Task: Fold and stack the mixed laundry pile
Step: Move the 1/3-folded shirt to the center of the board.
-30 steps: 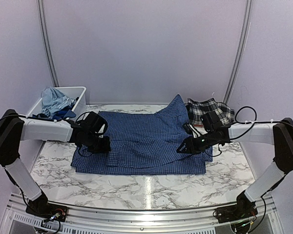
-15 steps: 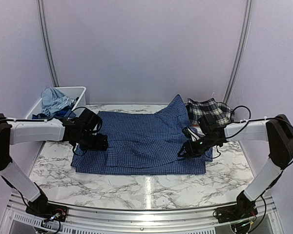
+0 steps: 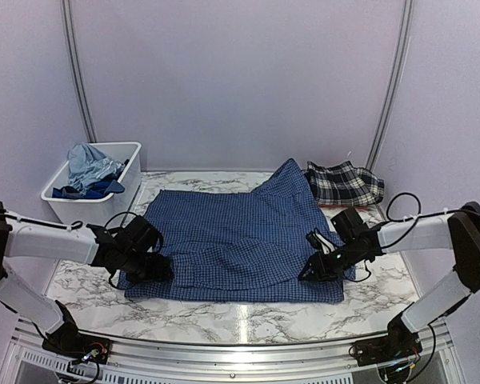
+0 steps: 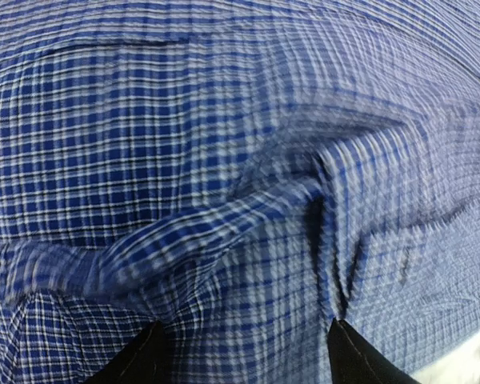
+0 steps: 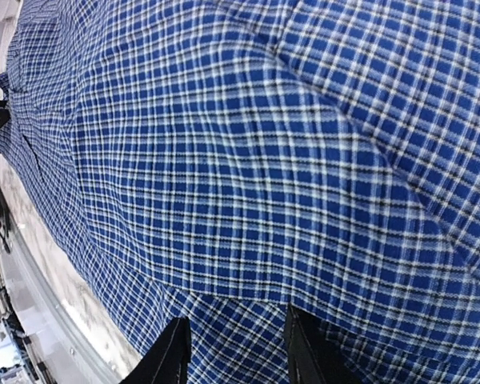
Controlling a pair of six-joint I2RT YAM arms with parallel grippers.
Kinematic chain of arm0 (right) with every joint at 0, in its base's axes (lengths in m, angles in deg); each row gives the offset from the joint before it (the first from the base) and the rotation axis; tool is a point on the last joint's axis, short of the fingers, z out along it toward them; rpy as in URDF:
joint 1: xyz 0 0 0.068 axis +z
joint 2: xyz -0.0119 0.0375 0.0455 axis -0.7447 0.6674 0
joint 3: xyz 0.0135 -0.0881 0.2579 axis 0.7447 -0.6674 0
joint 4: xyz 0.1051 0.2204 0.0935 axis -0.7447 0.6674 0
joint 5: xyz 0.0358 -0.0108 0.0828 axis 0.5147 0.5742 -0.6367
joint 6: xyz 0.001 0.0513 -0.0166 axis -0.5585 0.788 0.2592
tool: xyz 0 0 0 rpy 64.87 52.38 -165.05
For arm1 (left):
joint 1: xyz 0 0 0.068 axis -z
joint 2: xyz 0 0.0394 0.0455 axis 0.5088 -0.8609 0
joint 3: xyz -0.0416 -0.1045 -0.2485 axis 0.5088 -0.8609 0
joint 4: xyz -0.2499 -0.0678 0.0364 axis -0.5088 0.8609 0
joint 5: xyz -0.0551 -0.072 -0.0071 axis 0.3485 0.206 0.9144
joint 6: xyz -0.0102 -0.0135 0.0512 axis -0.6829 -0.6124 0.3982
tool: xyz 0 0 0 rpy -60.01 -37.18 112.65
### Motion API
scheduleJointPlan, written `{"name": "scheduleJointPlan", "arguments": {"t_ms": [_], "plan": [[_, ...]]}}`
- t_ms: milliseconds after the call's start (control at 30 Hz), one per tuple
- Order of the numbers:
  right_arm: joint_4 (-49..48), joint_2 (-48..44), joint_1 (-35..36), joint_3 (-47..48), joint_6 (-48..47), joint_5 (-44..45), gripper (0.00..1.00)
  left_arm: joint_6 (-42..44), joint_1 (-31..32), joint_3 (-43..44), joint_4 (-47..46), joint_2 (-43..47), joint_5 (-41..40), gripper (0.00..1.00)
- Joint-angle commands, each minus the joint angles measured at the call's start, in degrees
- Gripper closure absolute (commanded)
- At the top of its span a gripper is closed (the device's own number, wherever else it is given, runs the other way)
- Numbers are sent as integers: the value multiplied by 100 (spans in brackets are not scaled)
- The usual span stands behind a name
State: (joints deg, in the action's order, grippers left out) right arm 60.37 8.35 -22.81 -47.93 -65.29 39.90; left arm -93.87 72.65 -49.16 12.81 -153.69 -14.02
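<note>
The navy small-check button shirt [image 3: 232, 240] lies spread flat on the marble table. My left gripper [image 3: 156, 268] rests on its near left part. In the left wrist view its jaws stand wide apart over rumpled shirt cloth [image 4: 240, 264], which is blurred. My right gripper [image 3: 312, 268] rests on the shirt's near right part. Its jaws stand partly apart over flat cloth just below a fold edge [image 5: 232, 288]. The black-and-white plaid piece [image 3: 344, 182] lies at the back right. The light blue T-shirt [image 3: 92, 164] and the royal blue garment [image 3: 80, 191] sit in the bin.
The white plastic bin [image 3: 132, 172] stands at the back left corner of the marble table [image 3: 248, 316]. Curved frame poles rise at the back left and back right. Purple walls close in the back and sides.
Both grippers have moved toward the table's near edge over the shirt. The shirt's near edge has shifted nearer with them, and its left side has rumpled.
</note>
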Motion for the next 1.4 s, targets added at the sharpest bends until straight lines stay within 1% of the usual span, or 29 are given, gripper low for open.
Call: {"name": "scheduleJointPlan", "arguments": {"t_ms": [0,67,100,167,200,233,300,333,367,467,600,667,767,900,967,1067,1200,1300,1333,1367], "plan": [[896,-683,494,-653,575,-122,59,-1189,741,-797,581,570,683,29],[1143,-1180,718,-746,785,-300,59,-1550,1057,-994,723,1068,708,30],[1269,-1515,720,-703,831,-352,59,-1637,1137,-987,858,1340,676,30],[1573,-1885,572,-364,755,-45,54,-1506,1159,-710,1192,1861,453,27],[1625,-1951,381,-201,658,90,52,-1315,1151,-441,1361,1978,174,22],[1621,-1919,186,-72,542,168,51,-1064,1127,-134,1542,1969,-125,16],[1495,-1586,-127,185,330,200,51,-601,934,465,1774,1651,-441,5],[1485,-1317,-170,358,207,257,52,-414,814,697,1810,1444,-469,2],[1506,-1053,-180,551,86,291,53,-284,698,883,1804,1224,-435,1],[1290,-409,-172,946,-104,223,55,75,474,1272,1687,646,-425,1],[908,226,-168,1213,-123,38,55,321,160,1398,1393,54,-189,1],[781,496,-168,1195,-119,-90,56,384,107,1367,1348,-149,-165,1],[655,646,-168,927,-121,-199,56,385,23,1126,1305,-294,-80,1],[548,505,-168,342,-32,-242,56,301,-12,527,1208,-258,-42,1],[495,349,-133,-27,77,-307,56,234,-9,287,1166,-244,108,1],[468,106,72,-412,266,-368,57,178,58,-29,1132,-85,309,5],[510,-303,367,-819,507,-521,56,124,168,-225,1151,268,641,8],[864,-615,151,-552,275,-413,55,224,174,-46,1227,628,657,6],[1051,-700,-36,-315,146,-271,54,313,136,124,1298,712,569,4],[1037,-783,-289,-115,83,-307,53,414,76,329,1389,745,486,2]]}}
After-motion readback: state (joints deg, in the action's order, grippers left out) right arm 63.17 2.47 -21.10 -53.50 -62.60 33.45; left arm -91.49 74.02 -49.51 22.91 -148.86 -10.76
